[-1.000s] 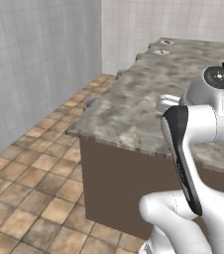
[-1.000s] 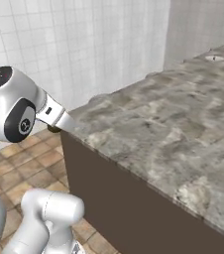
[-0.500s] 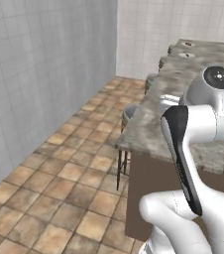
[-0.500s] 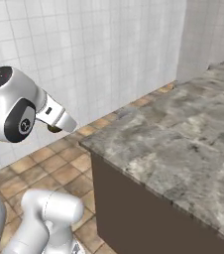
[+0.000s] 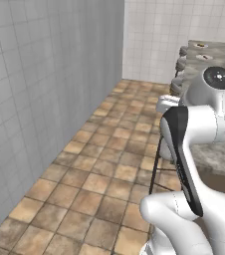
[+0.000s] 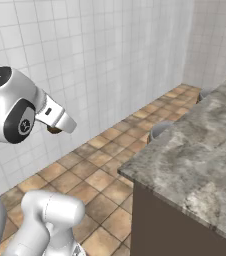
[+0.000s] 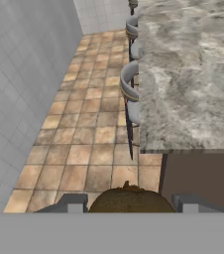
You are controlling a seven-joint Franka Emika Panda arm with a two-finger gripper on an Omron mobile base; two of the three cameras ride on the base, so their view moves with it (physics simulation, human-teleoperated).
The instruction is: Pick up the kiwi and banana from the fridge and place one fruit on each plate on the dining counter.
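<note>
A brown, roundish kiwi (image 7: 130,199) sits between the two dark fingertips (image 7: 77,203) of my gripper (image 7: 130,204), which is shut on it. The right base view has the kiwi (image 6: 54,130) as a small brown lump under the white hand, held over the tiled floor. The marbled dining counter (image 7: 188,74) lies ahead and to the right of the gripper, its near corner (image 6: 205,150) on the right of the right base view. The banana and the fridge are out of view; two plates are in view at the far end of the counter.
Grey stools (image 7: 131,82) line the counter's left side over a brown tiled floor (image 5: 99,164). One stool (image 6: 160,131) stands by the counter's corner. A white tiled wall (image 5: 40,99) runs along the left, with open floor between it and the stools.
The whole picture has shifted, so the base has turned: the counter has slid to the right of both base views and the wall and floor have come in. The kiwi stays in the gripper.
</note>
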